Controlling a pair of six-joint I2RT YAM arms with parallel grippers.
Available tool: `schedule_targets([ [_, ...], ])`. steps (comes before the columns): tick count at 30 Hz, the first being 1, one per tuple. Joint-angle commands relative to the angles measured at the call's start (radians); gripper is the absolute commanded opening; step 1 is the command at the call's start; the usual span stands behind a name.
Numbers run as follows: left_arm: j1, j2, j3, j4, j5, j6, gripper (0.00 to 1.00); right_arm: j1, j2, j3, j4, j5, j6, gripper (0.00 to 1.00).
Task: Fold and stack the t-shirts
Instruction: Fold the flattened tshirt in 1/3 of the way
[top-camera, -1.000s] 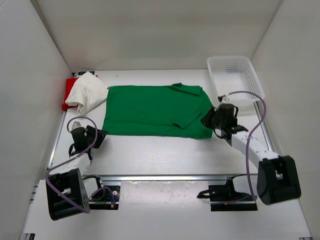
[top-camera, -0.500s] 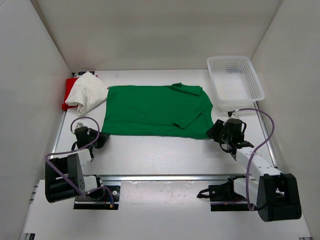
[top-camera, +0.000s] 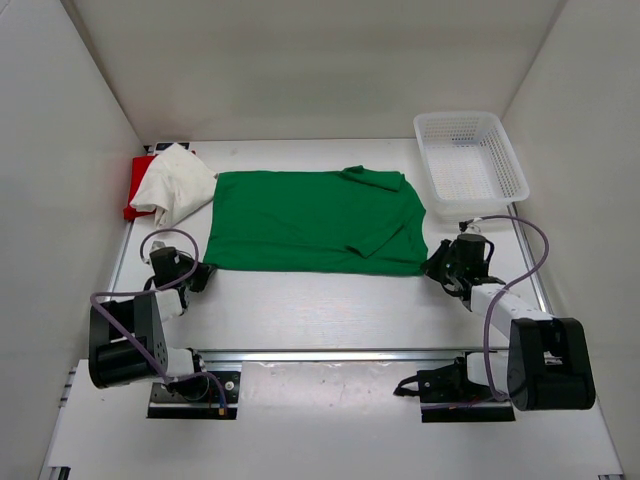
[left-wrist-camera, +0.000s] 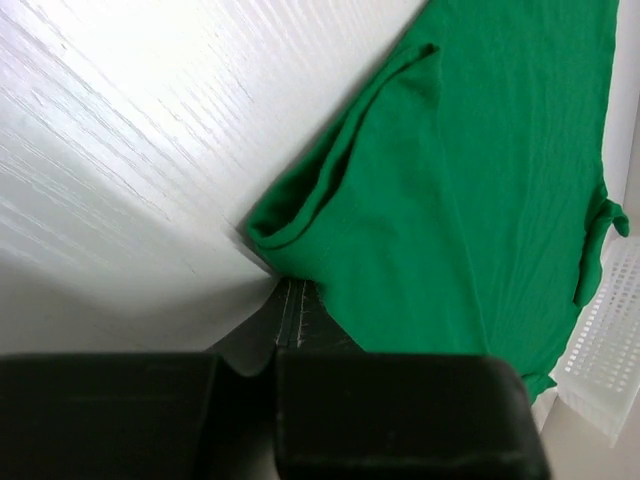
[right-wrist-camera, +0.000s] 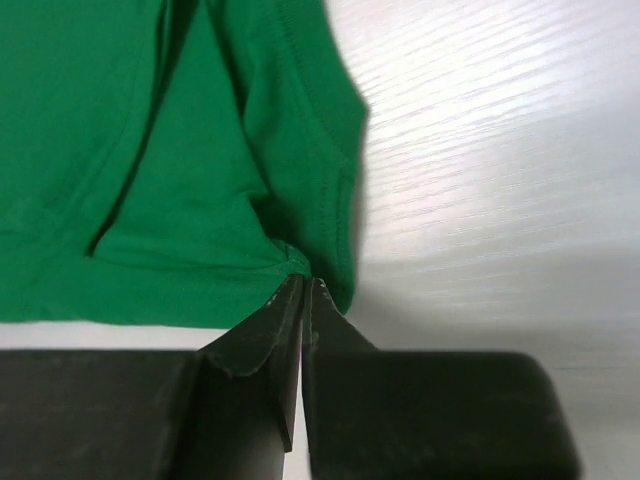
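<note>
Both left pincer (left-wrist-camera: 290, 287) and right pincer (right-wrist-camera: 303, 285) clench green t-shirt (top-camera: 315, 220) corners; white t-shirt (top-camera: 175, 185) half-covers red t-shirt (top-camera: 135, 197).

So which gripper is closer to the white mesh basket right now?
Right. The right gripper is shut on the green shirt at its near right corner, just in front of the basket; the left gripper is at the shirt's near left corner, the shirt's whole width farther off.
</note>
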Motion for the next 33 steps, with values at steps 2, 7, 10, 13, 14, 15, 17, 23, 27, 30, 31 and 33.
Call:
schedule_targets([
  [2, 0.048, 0.021, 0.029, 0.034, 0.018, -0.009, 0.00, -0.031, 0.004, 0.017, 0.068, 0.042, -0.001, 0.00],
  [7, 0.058, 0.015, 0.032, 0.025, 0.018, -0.007, 0.00, -0.029, 0.026, -0.002, 0.069, 0.026, 0.004, 0.00],
  [10, 0.041, -0.032, 0.019, -0.004, 0.028, -0.003, 0.02, -0.008, 0.007, -0.005, 0.054, 0.018, 0.012, 0.21],
  [13, 0.029, -0.138, -0.022, -0.027, 0.012, 0.000, 0.16, 0.021, -0.055, 0.029, 0.005, 0.045, 0.007, 0.34],
  [14, 0.026, -0.193, -0.039, -0.041, 0.015, -0.001, 0.19, 0.031, -0.092, 0.043, -0.012, 0.065, 0.006, 0.35],
  [15, 0.024, -0.221, -0.040, -0.044, 0.009, 0.014, 0.21, 0.035, -0.111, 0.046, -0.019, 0.071, 0.006, 0.35],
  [17, -0.011, -0.327, -0.027, -0.099, -0.038, 0.045, 0.14, 0.073, -0.160, 0.089, -0.056, 0.111, -0.007, 0.35],
  [23, -0.335, -0.266, 0.127, -0.097, -0.153, 0.118, 0.14, 0.187, -0.024, 0.188, -0.055, 0.052, -0.040, 0.04],
  [27, -0.491, -0.006, 0.275, -0.050, -0.062, 0.122, 0.11, 0.264, 0.153, 0.262, -0.009, 0.018, -0.047, 0.00],
  [30, -0.505, 0.114, 0.324, -0.038, -0.028, 0.123, 0.08, 0.281, 0.236, 0.311, -0.012, -0.007, -0.071, 0.01],
  [31, -0.498, 0.137, 0.316, -0.012, -0.012, 0.118, 0.09, 0.288, 0.266, 0.320, -0.009, -0.007, -0.074, 0.00],
  [33, -0.475, 0.153, 0.283, 0.022, -0.018, 0.105, 0.08, 0.278, 0.299, 0.322, 0.003, -0.010, -0.068, 0.00],
])
